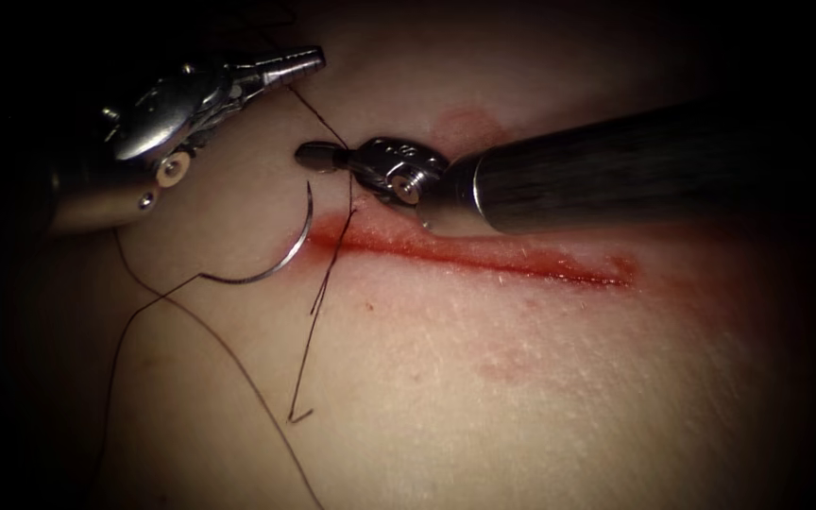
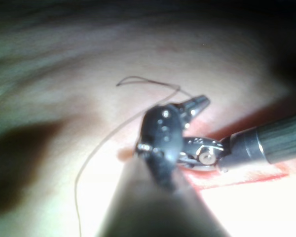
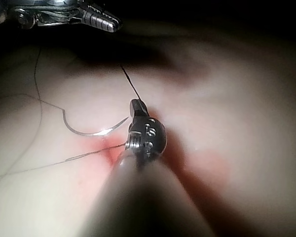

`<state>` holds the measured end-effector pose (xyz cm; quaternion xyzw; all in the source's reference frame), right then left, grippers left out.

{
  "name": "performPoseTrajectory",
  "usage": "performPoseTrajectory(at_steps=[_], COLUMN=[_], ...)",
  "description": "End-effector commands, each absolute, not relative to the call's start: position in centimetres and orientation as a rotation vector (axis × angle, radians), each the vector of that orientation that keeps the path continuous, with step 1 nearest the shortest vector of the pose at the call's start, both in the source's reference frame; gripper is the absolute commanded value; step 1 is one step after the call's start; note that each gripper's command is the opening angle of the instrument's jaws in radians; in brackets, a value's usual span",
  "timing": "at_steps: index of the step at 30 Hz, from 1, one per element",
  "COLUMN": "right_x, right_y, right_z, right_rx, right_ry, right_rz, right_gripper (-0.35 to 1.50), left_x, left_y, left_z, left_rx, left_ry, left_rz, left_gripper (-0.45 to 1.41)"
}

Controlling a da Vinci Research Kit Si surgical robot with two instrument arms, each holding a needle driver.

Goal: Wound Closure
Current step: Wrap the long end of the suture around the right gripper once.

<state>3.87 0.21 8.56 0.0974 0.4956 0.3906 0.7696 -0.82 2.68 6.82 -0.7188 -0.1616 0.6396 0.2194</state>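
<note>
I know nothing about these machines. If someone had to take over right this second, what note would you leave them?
Left arm's silver needle driver: jaws shut on the dark thread.
Right arm's silver needle driver: jaws shut on the same strand, which runs taut between the two tools.
Curved steel needle: held by neither tool, lying loose on the pale pork tissue by the left end of the long red cut, not in the tissue.
Thread strands meet the cut at its left end; slack trails over the tissue to the left, with a loose end below.
Left to do: the cut to the right looks open, with no stitches visible.

Thread [image 1: 238, 364] cut off at bottom edge
</note>
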Motion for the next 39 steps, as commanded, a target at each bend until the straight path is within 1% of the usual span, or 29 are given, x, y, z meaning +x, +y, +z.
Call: performPoseTrajectory(at_steps=[1, 13, 20, 25, 27, 31, 35, 39], right_x=[3.93, 3.83, 3.82, 3.72, 3.69, 3.7, 3.69, 3.68], right_y=[0.2, 0.3, 0.3, 0.2, 0.2, 0.2, 0.1, 0.2], right_z=[8.6, 8.5, 8.4, 8.4, 8.4, 8.4, 8.3, 8.3], right_rx=[0.21, 0.089, 0.101, 0.113, 0.147, 0.324, 0.454, 0.434], right_ry=[1.076, 1.097, 1.125, 1.168, 1.194, 1.276, 1.349, 1.345], right_rz=[0.844, 0.911, 0.907, 0.898, 0.874, 0.726, 0.596, 0.61], right_gripper=[-0.35, -0.35, -0.35, -0.35, -0.35, -0.35, -0.35, -0.35], left_x=[-0.86, -0.7, -0.8, -0.88, -0.89, -0.83, -0.89, -0.96], left_y=[2.7, 2.1, 1.8, 1.6, 1.6, 1.7, 1.7, 1.7], left_z=[6.9, 6.8, 7.1, 7.6, 7.7, 7.8, 7.9, 7.9], left_rx=[-1.997, -2.001, -1.953, -1.889, -1.876, -1.866, -1.861, -1.861], left_ry=[-0.448, -0.53, -0.589, -0.661, -0.681, -0.688, -0.686, -0.731], left_rz=[1.762, 1.736, 1.726, 1.732, 1.745, 1.755, 1.762, 1.751], left_gripper=[-0.35, -0.35, -0.35, -0.35, -0.35, -0.35, -0.35, -0.35])
